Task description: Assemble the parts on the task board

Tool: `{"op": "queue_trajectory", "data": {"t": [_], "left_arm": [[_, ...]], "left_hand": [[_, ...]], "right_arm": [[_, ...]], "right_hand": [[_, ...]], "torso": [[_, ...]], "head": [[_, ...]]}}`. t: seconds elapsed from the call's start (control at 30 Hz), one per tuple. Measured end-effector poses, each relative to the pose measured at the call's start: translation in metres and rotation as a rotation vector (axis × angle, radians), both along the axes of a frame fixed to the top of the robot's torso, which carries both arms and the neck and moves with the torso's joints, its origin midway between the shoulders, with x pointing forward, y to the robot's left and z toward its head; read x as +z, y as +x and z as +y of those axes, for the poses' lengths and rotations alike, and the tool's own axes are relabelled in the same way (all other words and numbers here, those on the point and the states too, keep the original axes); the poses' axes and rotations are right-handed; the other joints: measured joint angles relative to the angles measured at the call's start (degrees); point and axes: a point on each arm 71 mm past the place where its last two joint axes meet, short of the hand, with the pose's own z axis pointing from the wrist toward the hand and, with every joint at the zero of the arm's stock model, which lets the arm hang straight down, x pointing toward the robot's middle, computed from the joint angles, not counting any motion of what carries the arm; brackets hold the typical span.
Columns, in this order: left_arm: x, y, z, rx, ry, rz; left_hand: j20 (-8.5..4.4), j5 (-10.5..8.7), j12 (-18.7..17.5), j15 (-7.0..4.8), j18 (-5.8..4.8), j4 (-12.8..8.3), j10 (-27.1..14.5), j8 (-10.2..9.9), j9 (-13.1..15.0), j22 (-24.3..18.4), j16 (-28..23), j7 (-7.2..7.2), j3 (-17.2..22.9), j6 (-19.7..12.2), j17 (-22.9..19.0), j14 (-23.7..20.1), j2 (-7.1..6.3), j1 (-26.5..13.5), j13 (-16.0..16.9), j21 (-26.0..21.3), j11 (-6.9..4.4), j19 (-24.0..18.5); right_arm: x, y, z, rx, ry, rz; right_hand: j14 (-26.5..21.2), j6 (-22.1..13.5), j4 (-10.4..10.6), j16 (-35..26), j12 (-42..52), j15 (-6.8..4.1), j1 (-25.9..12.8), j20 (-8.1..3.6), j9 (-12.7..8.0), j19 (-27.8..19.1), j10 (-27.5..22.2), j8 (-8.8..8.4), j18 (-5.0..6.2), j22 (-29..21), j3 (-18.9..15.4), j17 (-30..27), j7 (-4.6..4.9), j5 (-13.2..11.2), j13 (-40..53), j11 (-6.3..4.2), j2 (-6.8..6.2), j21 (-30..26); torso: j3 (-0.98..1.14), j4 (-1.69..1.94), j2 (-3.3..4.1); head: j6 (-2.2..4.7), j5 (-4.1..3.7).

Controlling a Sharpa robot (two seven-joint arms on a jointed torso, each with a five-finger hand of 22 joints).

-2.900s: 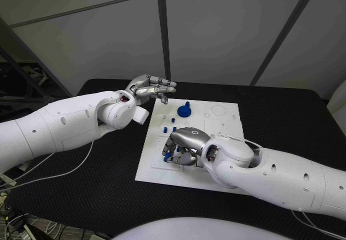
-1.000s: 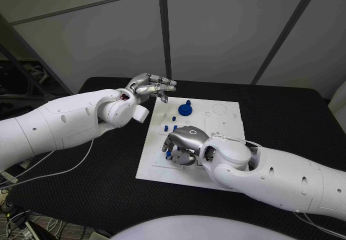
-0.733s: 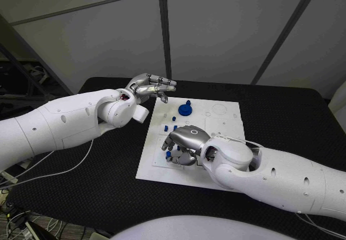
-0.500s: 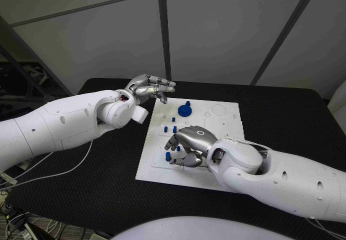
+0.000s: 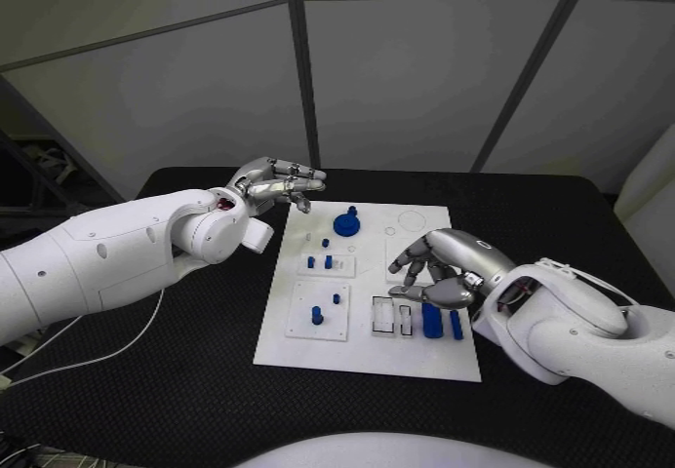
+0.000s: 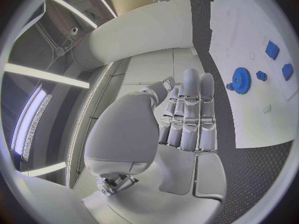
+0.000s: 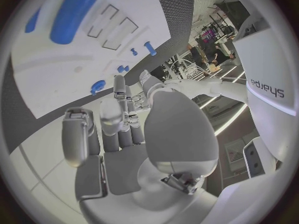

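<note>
The white task board (image 5: 422,351) is laid mid-table, with a blue gear (image 5: 346,225) near its far edge and two blue blocks (image 5: 440,321) towards its near right corner. Nothing is held by the right hand (image 5: 443,269), fingers loosely spread above the blocks. The left hand (image 5: 277,182), fingers curled in empty, is held off the board's far left corner

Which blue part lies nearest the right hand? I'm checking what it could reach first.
The large blue block near the board's front edge. It lies just below the right hand's fingertips; the gear and small pegs sit farther left.
</note>
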Motion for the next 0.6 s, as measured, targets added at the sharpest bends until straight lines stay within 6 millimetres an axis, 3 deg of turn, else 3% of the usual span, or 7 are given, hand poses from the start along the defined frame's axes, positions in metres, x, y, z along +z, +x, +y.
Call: {"op": "queue_trajectory", "data": {"t": [0.07, 0.13, 0.2, 0.27, 0.43, 0.6], "left_arm": [[0.0, 0.0, 0.0, 0.0, 0.001, 0.001], [-0.001, 0.0, 0.0, -0.001, 0.001, 0.002], [-0.001, -0.001, 0.0, -0.002, 0.001, 0.002], [-0.001, -0.001, 0.0, -0.003, 0.001, 0.003], [-0.001, -0.003, 0.001, -0.003, 0.002, 0.003], [0.0, -0.004, -0.001, -0.009, 0.001, 0.004]], "left_hand": [[0.0, 0.0, 0.0, 0.0, 0.0, 0.0, 0.0, 0.0, 0.0, 0.0, 0.0, 0.0, 0.0, 0.0, 0.0, 0.0, 0.0, 0.0, 0.0, 0.0, 0.0, 0.0], [0.0, 0.0, 0.0, 0.0, 0.0, 0.0, 0.0, 0.0, 0.0, 0.0, 0.0, 0.0, 0.0, 0.0, 0.0, 0.0, 0.0, 0.0, 0.0, 0.0, 0.0, 0.0], [0.0, 0.0, 0.0, 0.0, 0.0, 0.0, 0.0, 0.0, 0.0, 0.0, 0.0, 0.0, 0.0, 0.0, 0.0, 0.0, 0.0, 0.0, 0.0, -0.2, 0.0, 0.0], [0.0, 0.0, 0.0, 0.0, 0.0, 0.0, 0.0, 0.0, 0.0, 0.0, 0.0, 0.0, 0.0, 0.0, 0.0, 0.0, 0.0, 0.0, 0.0, -0.2, 0.0, 0.0], [0.0, 0.0, 0.0, 0.0, 0.0, 0.0, 0.0, 0.0, 0.0, 0.0, 0.0, 0.0, 0.0, 0.0, 0.0, 0.0, 0.0, 0.0, 0.0, -0.2, 0.0, 0.0], [0.0, 0.0, 0.0, 0.0, 0.0, 0.0, 0.0, 0.0, 0.0, 0.0, 0.0, 0.0, 0.0, 0.0, 0.0, 0.0, 0.0, 0.0, 0.0, -0.2, 0.0, 0.0]], "right_arm": [[0.0, 0.001, -0.011, -0.045, 0.002, 0.022], [0.0, 0.0, -0.019, -0.088, -0.003, 0.041], [0.0, -0.001, -0.026, -0.123, -0.013, 0.054], [0.0, -0.002, -0.033, -0.161, -0.028, 0.067], [-0.005, -0.004, -0.045, -0.242, -0.073, 0.099], [-0.021, -0.013, -0.048, -0.29, -0.131, 0.144]], "right_hand": [[-0.1, 1.4, 1.0, 1.0, 7.3, -1.07, -1.1, -1.13, 1.1, 0.1, 3.3, 0.73, -0.58, 0.0, -1.0, 0.8, -1.05, 0.0, 6.5, -1.33, -0.26, 1.0], [0.0, 2.0, 2.6, 5.0, 28.9, -1.67, -1.1, -2.08, 3.3, 0.0, 4.3, 1.02, -0.92, 0.0, -2.2, 5.0, -1.59, 0.5, 29.0, -2.35, -0.25, 2.1], [0.0, 1.6, 4.5, 8.4, 43.7, -1.68, -1.7, -2.2, 5.0, 0.0, 4.3, 1.02, -0.92, 0.0, -3.7, 9.2, -1.93, 0.1, 43.8, -2.49, 0.3, 2.7], [0.0, 1.3, 5.5, 10.8, 52.3, -1.68, -3.1, -2.2, 6.5, 0.0, 4.3, 1.02, -0.92, 0.0, -5.2, 12.2, -1.73, 0.0, 52.9, -2.49, 0.33, 3.4], [0.0, 1.2, 5.6, 13.9, 60.7, -1.67, -5.0, -2.2, 9.5, 0.0, 4.3, 1.02, -1.81, 0.0, -7.9, 16.3, -1.65, 0.0, 62.1, -2.49, 0.73, 4.1], [0.0, 1.2, 5.7, 15.9, 64.5, -1.67, -7.5, -2.2, 12.7, 0.0, 4.3, 1.01, -1.81, 0.0, -9.3, 19.1, -2.03, 0.0, 64.2, -2.49, 0.89, 4.1]], "torso": [[0.02, -0.17, -0.08], [0.01, -0.28, -0.14], [0.02, -0.36, -0.17], [0.02, -0.42, -0.17], [-0.01, -0.49, -0.18], [-0.03, -0.68, -0.21]], "head": [[0.12, -0.49], [0.27, -0.98], [0.44, -1.66], [0.51, -2.47], [0.55, -3.35], [0.28, -3.91]]}}
